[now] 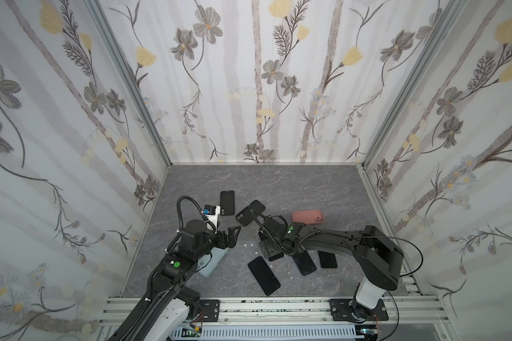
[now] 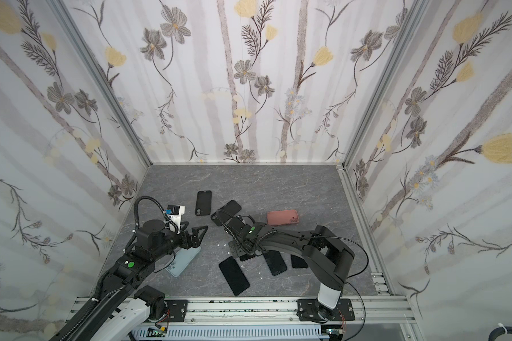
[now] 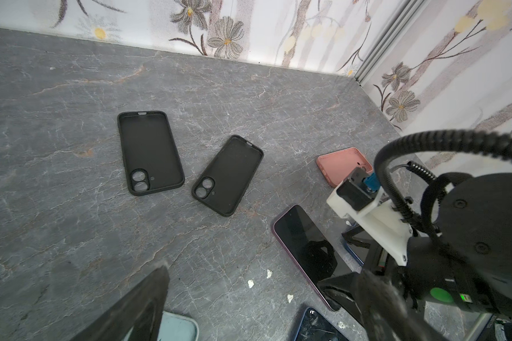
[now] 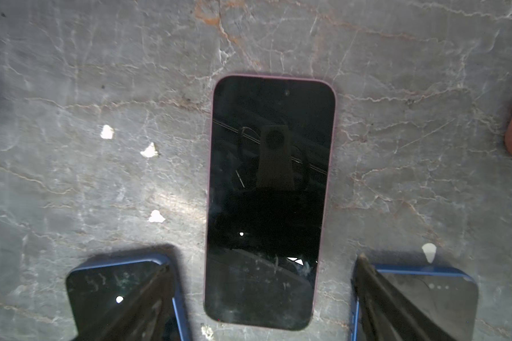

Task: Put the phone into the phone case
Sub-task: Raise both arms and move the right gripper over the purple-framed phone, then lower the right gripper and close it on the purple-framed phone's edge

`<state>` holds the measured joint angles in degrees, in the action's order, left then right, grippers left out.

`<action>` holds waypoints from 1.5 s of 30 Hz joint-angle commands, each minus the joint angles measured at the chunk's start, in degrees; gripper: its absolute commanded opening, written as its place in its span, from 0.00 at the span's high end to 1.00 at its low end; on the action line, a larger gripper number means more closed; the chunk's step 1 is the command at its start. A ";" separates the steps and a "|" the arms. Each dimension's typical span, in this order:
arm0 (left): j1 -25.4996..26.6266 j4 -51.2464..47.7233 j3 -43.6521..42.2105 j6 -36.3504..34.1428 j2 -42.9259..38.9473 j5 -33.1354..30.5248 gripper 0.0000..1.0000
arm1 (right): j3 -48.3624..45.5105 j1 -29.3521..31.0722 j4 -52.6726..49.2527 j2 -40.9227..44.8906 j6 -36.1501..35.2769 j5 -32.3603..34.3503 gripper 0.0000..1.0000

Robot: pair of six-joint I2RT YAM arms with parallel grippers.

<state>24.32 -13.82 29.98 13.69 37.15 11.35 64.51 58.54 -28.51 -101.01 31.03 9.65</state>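
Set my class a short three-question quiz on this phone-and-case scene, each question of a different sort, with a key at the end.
1. True or false: the right gripper is shut on the pink-rimmed phone.
2. Multiple choice: what colour is the rightmost case in both top views? A pink; B green; C white.
3. Fill the gap: the light blue case lies partly under the ____ arm.
Key: 1 false, its jaws stand open on either side of the phone without touching it; 2 A; 3 left.
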 commanded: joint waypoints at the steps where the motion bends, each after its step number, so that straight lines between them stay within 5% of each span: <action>1: 0.21 2.26 -0.42 -0.07 -0.23 -1.69 0.01 | 1.72 0.58 -2.73 -1.44 0.37 3.25 0.04; 21: 1.00 2.49 -0.97 -0.25 -2.93 -4.22 0.00 | 3.75 1.46 -3.97 -7.18 -0.45 1.31 0.06; 45: 1.77 1.74 -0.76 -0.33 -3.37 -5.62 0.00 | 4.57 1.40 -4.23 -6.98 -1.51 0.90 0.36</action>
<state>25.89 -13.32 29.21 13.69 34.15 7.16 68.79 59.94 -32.18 -107.92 30.28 10.85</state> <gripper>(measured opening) 0.996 0.700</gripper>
